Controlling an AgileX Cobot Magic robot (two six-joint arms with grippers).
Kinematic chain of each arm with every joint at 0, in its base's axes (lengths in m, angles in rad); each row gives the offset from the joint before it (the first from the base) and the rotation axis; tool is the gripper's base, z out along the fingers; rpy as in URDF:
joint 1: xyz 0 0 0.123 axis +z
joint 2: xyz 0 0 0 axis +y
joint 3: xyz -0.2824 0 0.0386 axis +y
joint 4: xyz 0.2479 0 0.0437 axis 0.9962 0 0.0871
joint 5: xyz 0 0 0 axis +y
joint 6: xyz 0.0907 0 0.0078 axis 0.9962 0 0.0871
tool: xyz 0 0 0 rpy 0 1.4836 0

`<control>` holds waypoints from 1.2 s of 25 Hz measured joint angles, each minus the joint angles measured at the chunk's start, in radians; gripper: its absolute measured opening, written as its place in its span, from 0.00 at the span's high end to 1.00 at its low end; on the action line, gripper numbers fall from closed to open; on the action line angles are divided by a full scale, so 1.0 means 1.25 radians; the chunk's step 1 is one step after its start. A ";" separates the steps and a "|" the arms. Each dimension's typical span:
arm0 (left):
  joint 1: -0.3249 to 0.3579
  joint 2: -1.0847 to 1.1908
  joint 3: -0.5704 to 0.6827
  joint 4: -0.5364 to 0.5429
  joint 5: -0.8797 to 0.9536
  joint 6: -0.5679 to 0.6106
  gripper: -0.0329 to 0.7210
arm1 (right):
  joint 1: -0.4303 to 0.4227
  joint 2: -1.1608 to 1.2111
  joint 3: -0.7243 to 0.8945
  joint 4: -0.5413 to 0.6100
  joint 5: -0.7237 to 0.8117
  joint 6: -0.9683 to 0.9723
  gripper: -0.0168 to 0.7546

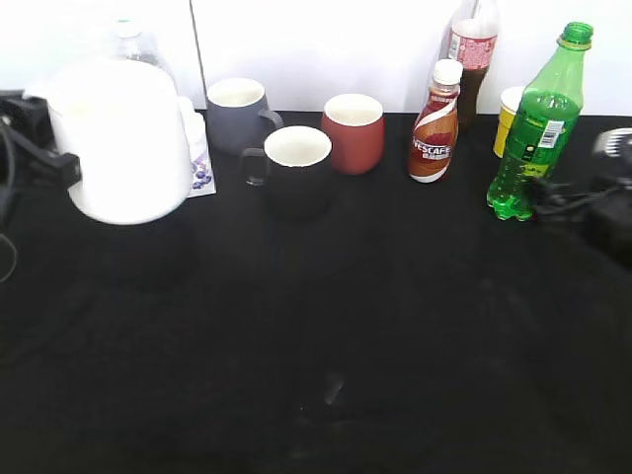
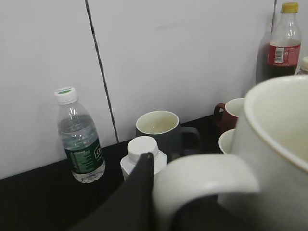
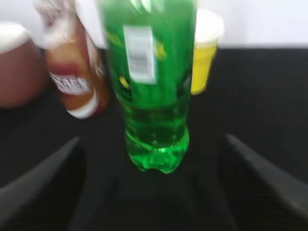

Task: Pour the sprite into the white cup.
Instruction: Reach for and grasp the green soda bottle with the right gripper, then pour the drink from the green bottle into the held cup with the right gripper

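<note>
The white cup [image 1: 123, 138] hangs above the black table at the left, with its shadow below it. In the left wrist view its loop handle [image 2: 207, 178] fills the foreground, and my left gripper [image 2: 161, 190] is shut on it; only one dark finger shows. The sprite [image 1: 538, 123], a tall green bottle with its cap on, stands upright at the far right. My right gripper [image 1: 558, 197] is low beside its base. In the right wrist view the sprite [image 3: 151, 86] stands just ahead, between the spread fingers of the open, empty right gripper [image 3: 153, 139].
Along the back stand a water bottle [image 2: 79, 137], a small white bottle [image 2: 143, 156], a grey mug [image 1: 237, 114], a black mug [image 1: 294, 168], a red mug [image 1: 353, 131], a Nescafe bottle [image 1: 434, 123], a cola bottle [image 1: 472, 49] and a yellow cup [image 1: 509, 118].
</note>
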 joint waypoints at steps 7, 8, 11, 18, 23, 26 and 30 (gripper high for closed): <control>0.000 0.036 0.000 0.000 -0.008 0.000 0.89 | 0.001 0.174 -0.185 -0.005 -0.017 0.000 0.11; 0.000 0.042 0.000 -0.001 -0.015 0.000 0.89 | 0.001 0.189 -0.208 -0.005 -0.015 0.000 0.11; 0.000 0.051 0.000 -0.001 -0.033 0.000 0.89 | 0.001 0.238 -0.273 -0.005 -0.005 0.000 0.12; 0.000 0.059 0.000 -0.001 -0.037 0.000 0.89 | 0.001 0.292 -0.334 -0.012 0.009 -0.027 0.41; 0.000 0.059 0.000 -0.001 -0.037 0.000 0.89 | 0.001 0.271 -0.316 -0.019 0.002 -0.057 0.44; 0.000 0.059 0.000 -0.001 -0.037 0.000 0.89 | 0.001 0.120 -0.260 -0.055 0.002 -0.059 0.44; -0.006 0.059 0.000 0.030 -0.041 -0.003 0.89 | 0.033 -0.074 -0.254 -0.191 0.125 -0.045 0.44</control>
